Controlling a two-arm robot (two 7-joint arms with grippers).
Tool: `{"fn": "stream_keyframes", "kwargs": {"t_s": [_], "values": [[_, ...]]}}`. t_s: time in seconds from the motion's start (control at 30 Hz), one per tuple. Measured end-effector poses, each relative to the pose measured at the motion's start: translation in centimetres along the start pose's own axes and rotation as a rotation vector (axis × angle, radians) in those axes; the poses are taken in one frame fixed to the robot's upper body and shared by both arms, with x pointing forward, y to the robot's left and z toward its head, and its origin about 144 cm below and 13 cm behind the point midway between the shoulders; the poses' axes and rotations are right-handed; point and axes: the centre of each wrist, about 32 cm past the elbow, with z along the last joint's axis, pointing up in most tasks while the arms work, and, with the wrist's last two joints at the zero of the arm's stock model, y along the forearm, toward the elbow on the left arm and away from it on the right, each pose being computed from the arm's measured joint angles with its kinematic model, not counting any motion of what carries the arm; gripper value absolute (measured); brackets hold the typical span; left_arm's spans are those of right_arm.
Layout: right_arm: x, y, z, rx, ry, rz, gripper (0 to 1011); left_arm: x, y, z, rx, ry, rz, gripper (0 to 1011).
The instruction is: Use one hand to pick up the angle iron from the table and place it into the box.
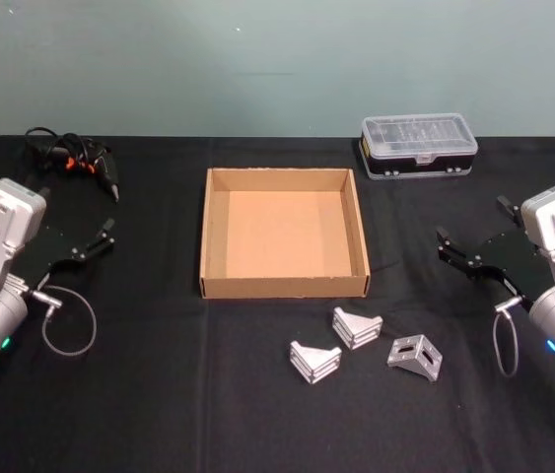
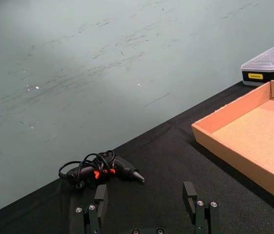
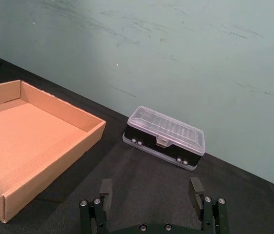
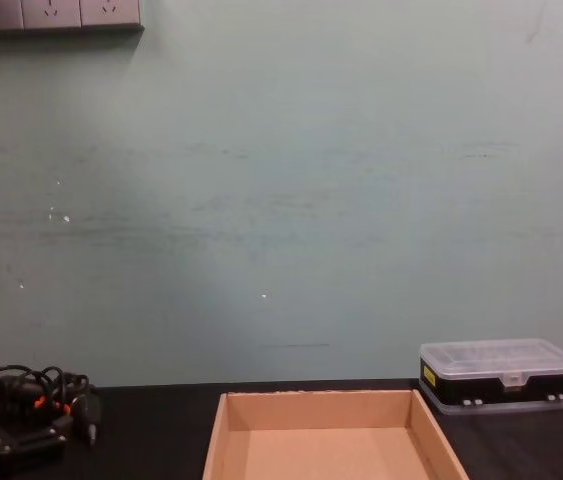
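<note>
Three silver angle irons lie on the black table [image 1: 159, 414] in front of the box: one at the left [image 1: 314, 361], one in the middle [image 1: 356, 326], one at the right [image 1: 414, 355]. The tan cardboard box [image 1: 283, 287] sits at the table's centre with nothing in it; it also shows in the left wrist view [image 2: 234, 146], the right wrist view [image 3: 54, 161] and the chest view [image 4: 331, 400]. My left gripper [image 1: 107, 236] [image 2: 145, 192] hovers open left of the box. Right of the box, my right gripper [image 1: 472, 222] [image 3: 151, 187] is open too. Neither touches anything.
A black plastic case with a clear lid [image 1: 418, 146] [image 3: 165, 136] [image 4: 499, 375] stands at the back right. A black tool with orange marks and a coiled cable [image 1: 72, 163] [image 2: 102, 168] [image 4: 31, 395] lies at the back left. A green wall rises behind the table.
</note>
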Motion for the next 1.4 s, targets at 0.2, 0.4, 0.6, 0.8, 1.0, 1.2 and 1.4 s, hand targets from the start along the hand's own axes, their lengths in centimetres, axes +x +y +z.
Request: {"fn": "stream_keyframes", "kwargs": {"t_s": [0.2, 0.4, 0.6, 0.8, 1.0, 1.2, 1.4], "values": [[0.0, 0.0, 0.0, 0.0, 0.0, 0.0, 1002, 0.0, 0.0, 0.0, 0.0, 0.0, 0.0, 1011], [0.1, -0.1, -0.1, 0.001, 0.004, 0.003, 1002, 0.0, 0.0, 0.0, 0.0, 0.0, 0.0, 1011], [0.3, -1.3, -0.1, 0.013, 0.021, 0.05, 1002, 0.0, 0.0, 0.0, 0.0, 0.0, 0.0, 1012], [0.5, -2.5, 0.4, 0.012, 0.021, 0.109, 1002, 0.0, 0.0, 0.0, 0.0, 0.0, 0.0, 1011], [0.8, -4.2, 1.1, -0.003, 0.01, 0.187, 1002, 0.0, 0.0, 0.0, 0.0, 0.0, 0.0, 1011], [1.5, -5.7, 1.7, -0.041, -0.006, 0.266, 1002, 0.0, 0.0, 0.0, 0.0, 0.0, 0.0, 1011], [2.0, -6.9, 2.6, -0.076, -0.034, 0.379, 1002, 0.0, 0.0, 0.0, 0.0, 0.0, 0.0, 1011]]}}
